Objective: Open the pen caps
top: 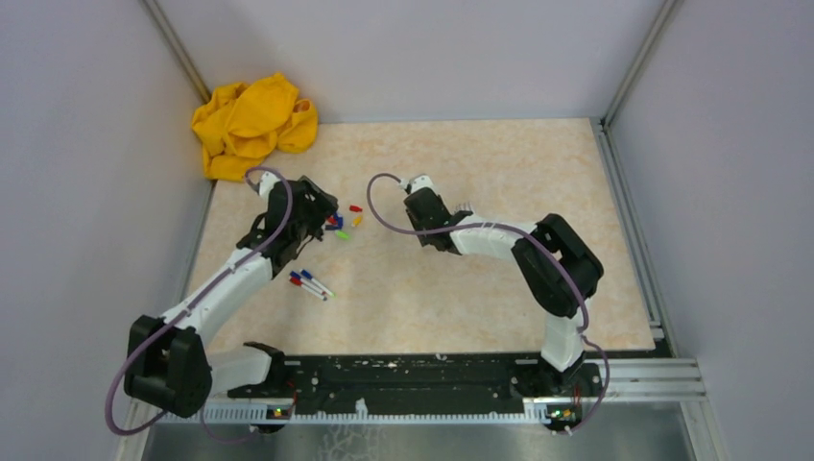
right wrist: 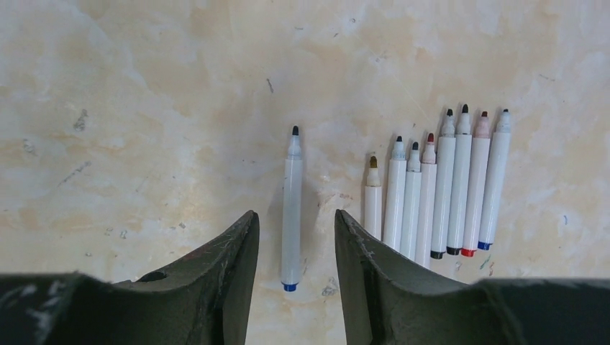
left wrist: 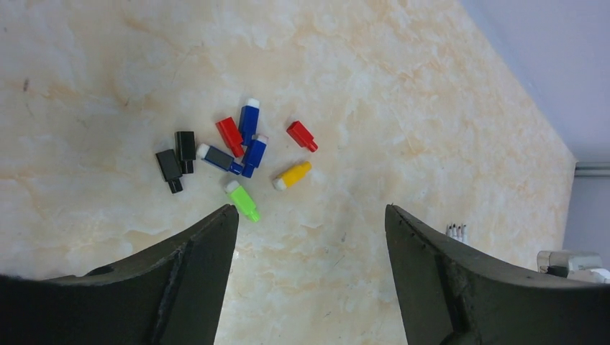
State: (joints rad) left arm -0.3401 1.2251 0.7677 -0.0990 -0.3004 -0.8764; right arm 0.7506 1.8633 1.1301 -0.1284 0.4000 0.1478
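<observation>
A crumpled yellow cloth (top: pixel 254 125) sits in the far left corner of the beige, marbled worktop (top: pixel 499 173). Just right of it the left arm (top: pixel 230 283) reaches forward, and the left jaws stand wide apart, holding nothing, above a small heap of loose pen caps (left wrist: pixel 241 154). In the left wrist view the heap reads from the left as two black caps (left wrist: pixel 178 159) lying side by side, three blue caps (left wrist: pixel 249 121) and a red cap (left wrist: pixel 230 136) bunched together and touching, a green cap (left wrist: pixel 244 200) nearest the camera, a yellow cap (left wrist: pixel 293 175), and a second red cap (left wrist: pixel 302 136) a little apart on the right. Near the left arm's forearm a few markers (top: pixel 312 284) lie together, red and blue showing at their ends. Further right the right arm (top: pixel 538 254) bends in towards the middle of the worktop. The right jaws are parted, one on each side of a single uncapped marker (right wrist: pixel 291 208) that lies flat on the worktop, dark tip pointing away and blue plug at the near end; I cannot tell whether either jaw touches it. To its right eight uncapped markers (right wrist: pixel 439 201) lie in a tight row, barrels touching, tips pointing away.
</observation>
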